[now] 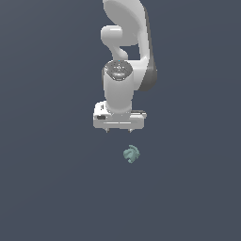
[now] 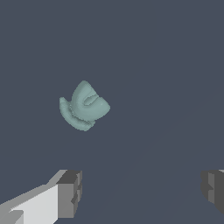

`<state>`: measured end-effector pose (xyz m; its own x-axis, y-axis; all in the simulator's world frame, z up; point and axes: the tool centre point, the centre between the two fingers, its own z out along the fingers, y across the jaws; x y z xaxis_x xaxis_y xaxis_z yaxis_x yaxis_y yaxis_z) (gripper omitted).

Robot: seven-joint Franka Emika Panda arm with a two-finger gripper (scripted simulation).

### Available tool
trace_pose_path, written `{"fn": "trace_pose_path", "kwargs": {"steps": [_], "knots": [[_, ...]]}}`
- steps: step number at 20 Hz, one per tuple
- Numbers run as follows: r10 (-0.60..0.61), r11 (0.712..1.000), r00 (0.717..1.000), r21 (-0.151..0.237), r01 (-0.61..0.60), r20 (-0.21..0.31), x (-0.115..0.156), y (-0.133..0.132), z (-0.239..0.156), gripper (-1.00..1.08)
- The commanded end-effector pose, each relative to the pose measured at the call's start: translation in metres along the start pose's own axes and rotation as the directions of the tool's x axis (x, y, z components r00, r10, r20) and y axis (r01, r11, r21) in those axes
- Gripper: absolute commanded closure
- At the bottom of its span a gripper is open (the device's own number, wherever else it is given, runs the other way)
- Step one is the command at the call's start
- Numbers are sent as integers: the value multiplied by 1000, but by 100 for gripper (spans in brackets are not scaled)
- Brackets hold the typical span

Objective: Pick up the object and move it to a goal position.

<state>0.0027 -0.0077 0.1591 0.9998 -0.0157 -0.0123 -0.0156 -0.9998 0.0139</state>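
In the exterior view the gripper (image 1: 119, 129) hangs with its jaws spread wide and nothing between them; the object (image 1: 131, 154) lies on the floor near it, at about five o'clock. This looks like the approach step: next, centre over the object, descend, then close

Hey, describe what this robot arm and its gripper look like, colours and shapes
The arm is glossy white with rounded, bulbous links and dark grey sections along one side. A round dark grey cap sits on the wrist joint. The gripper has a wide, white boxy body; the wrist view shows blocky dark grey fingertips. No cables are visible.
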Motion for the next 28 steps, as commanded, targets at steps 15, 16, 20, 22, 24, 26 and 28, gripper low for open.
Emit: {"fn": "trace_pose_path", "kwargs": {"steps": [15,16,20,22,24,26,28], "knots": [[-361,933,933,-4,361,-3,28,-30,32,-92],[-391,920,920,-4,391,-3,30,-33,35,-92],[-501,865,865,-2,501,-7,39,-44,46,-92],[-546,838,838,-1,546,-9,42,-48,51,-92],[-584,812,812,-1,584,-11,45,-52,55,-92],[-615,789,789,0,615,-13,48,-56,59,-92],[-640,768,768,1,640,-14,50,-59,62,-92]]}}
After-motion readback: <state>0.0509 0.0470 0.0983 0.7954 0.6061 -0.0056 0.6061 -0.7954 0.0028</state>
